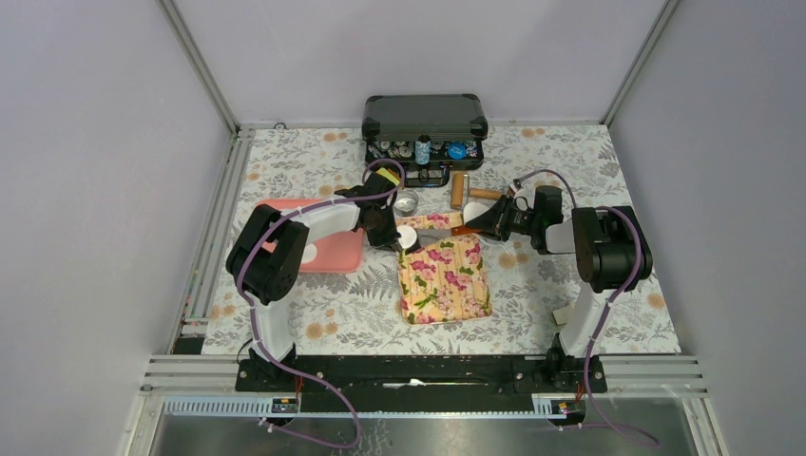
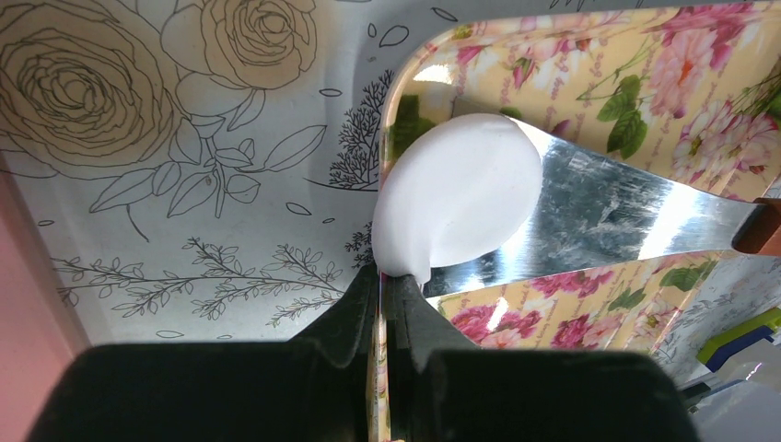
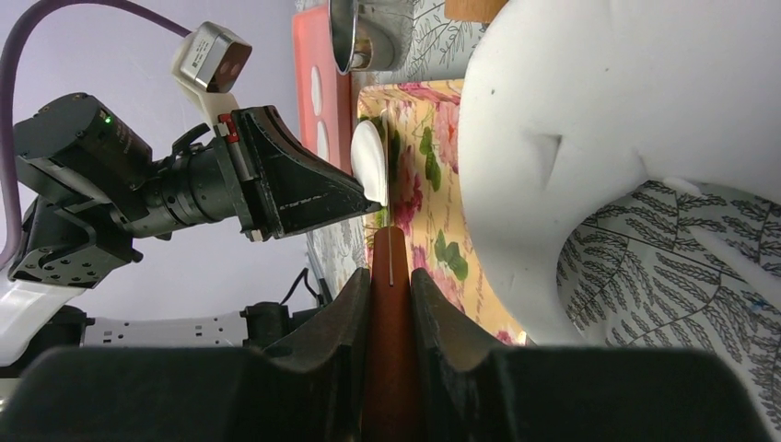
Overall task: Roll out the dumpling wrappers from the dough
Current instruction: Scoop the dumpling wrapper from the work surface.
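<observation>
The left gripper [image 2: 387, 281] is pinching a wrapper [image 2: 460, 198] atop a spatula [image 2: 608, 212] over the floral tray's [image 1: 447, 280] corner; the right gripper [image 3: 391, 276] is clamping its handle [image 3: 390, 313]. Left of it, a pink tray [image 1: 337, 255] is holding two wrappers [image 3: 318, 87].

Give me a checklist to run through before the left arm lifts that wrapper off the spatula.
1. Grip of the left fingers on the edge of the wrapper: ok, shut on it.
2. Grip of the right fingers on the spatula handle: ok, clamped.
3. Wrapper released from the spatula blade: cannot tell; it lies flat on it.
4. Wrapper whole, no tears: ok where visible.
5. Bare room on the pink tray: ok.
</observation>
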